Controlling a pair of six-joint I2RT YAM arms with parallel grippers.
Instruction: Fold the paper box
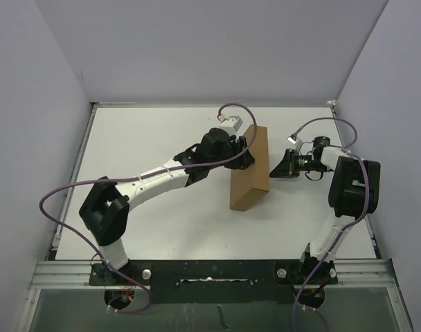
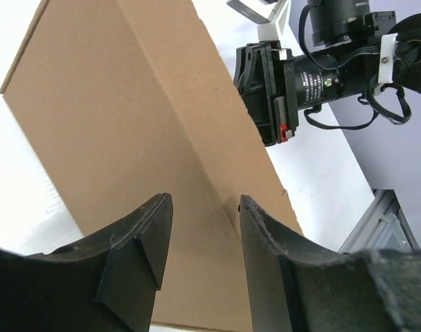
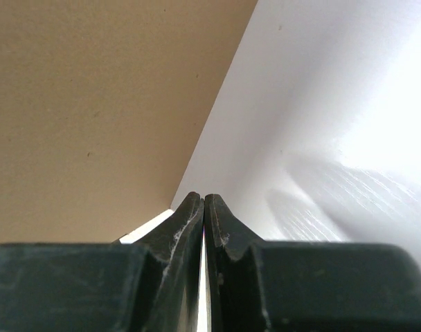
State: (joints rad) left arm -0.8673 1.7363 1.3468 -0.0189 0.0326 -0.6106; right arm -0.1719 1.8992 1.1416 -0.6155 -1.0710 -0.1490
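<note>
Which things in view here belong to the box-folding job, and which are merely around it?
In the job: plain brown corrugated cardboard box, standing on edge; left gripper, jaws apart astride the box's ridge; right gripper, shut, close by the box's other side.
Just around: white table top; pale grey enclosure walls.

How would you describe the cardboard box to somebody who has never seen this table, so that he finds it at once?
Look at the white table under the two robot arms. Near its middle, between the left gripper and the right gripper, stands the paper box. It is the only brown thing there, a flat cardboard slab up on its edge.
</note>
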